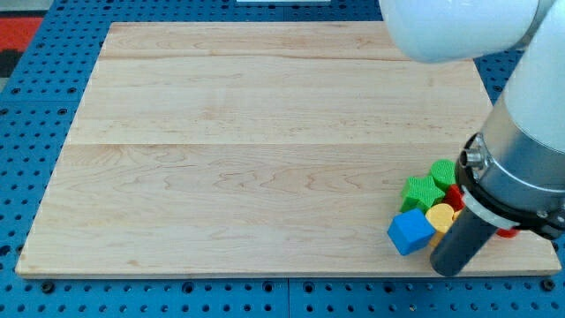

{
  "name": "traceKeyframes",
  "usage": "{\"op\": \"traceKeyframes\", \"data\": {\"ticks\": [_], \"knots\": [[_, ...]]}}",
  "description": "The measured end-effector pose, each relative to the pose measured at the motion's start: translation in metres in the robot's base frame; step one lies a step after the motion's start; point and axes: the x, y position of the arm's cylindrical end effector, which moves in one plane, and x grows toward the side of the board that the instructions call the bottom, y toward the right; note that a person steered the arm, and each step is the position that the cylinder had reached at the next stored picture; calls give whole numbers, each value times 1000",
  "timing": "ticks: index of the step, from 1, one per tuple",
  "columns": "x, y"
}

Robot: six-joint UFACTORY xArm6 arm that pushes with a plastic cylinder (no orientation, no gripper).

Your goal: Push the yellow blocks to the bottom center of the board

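A cluster of blocks sits at the board's bottom right. A yellow block (pixel 440 215), round-edged, lies in its middle, partly covered by my rod. A blue cube (pixel 410 232) is just to its left. Two green blocks, one star-like (pixel 421 191) and one further right (pixel 443 171), lie above it. Two red blocks show in part, one beside the rod and one at the right (pixel 506 232). My tip (pixel 450 264) is at the bottom edge, just below and right of the yellow block, close to the blue cube. A second yellow block shows as a sliver between the first and the rod.
The wooden board (pixel 265 132) lies on a blue pegboard table (pixel 35 132). The white and grey arm body (pixel 521 150) fills the view's right side and hides part of the block cluster and the board's right edge.
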Motion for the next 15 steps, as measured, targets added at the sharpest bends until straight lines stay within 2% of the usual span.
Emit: {"op": "traceKeyframes", "data": {"ticks": [2,3,4,5,6,7,9,10,13,15], "knots": [[-24,-61],[-62,-66],[-82,-73],[-32,-72],[-3,-28],[9,0],[-7,89],[-9,110],[-13,62],[-20,64]]}}
